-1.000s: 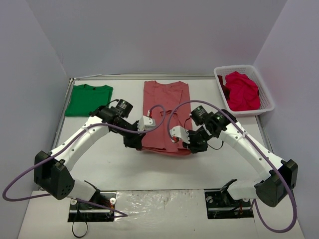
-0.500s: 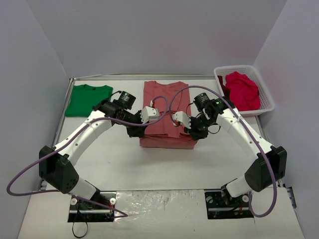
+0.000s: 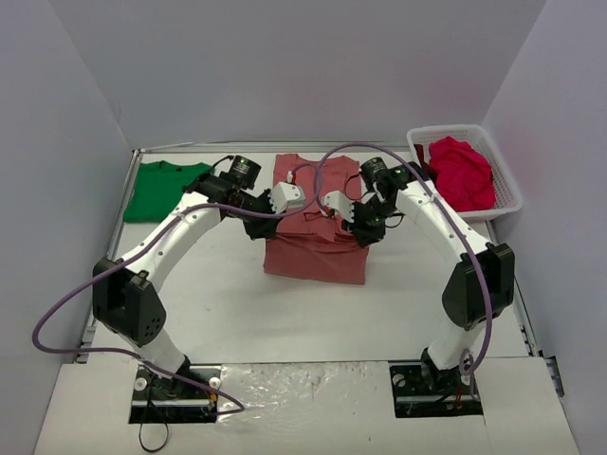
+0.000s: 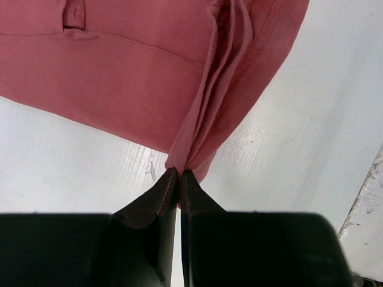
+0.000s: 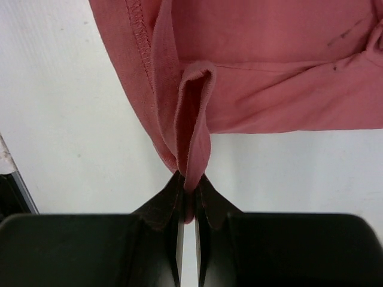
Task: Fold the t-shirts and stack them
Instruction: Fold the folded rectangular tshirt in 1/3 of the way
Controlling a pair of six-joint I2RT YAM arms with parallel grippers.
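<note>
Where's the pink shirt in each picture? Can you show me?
Top external: the pink shirt lies mid-picture on the white table.
Left wrist: the pink shirt fills the top, with its corner pinched in the left gripper.
Right wrist: the pink shirt fills the top, with a fold pinched in the right gripper.
Shared landmark: the white table beneath the shirt.

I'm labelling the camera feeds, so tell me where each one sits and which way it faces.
Top external: high behind the arms, looking down on the table; left arm, right arm, pink shirt, green shirt, basket.
Left wrist: on the left arm, looking along the left pincer, shut on the pink shirt's edge.
Right wrist: on the right arm, looking along the right pincer, shut on a fold.
Shared: both wrist views show the pink shirt.
</note>
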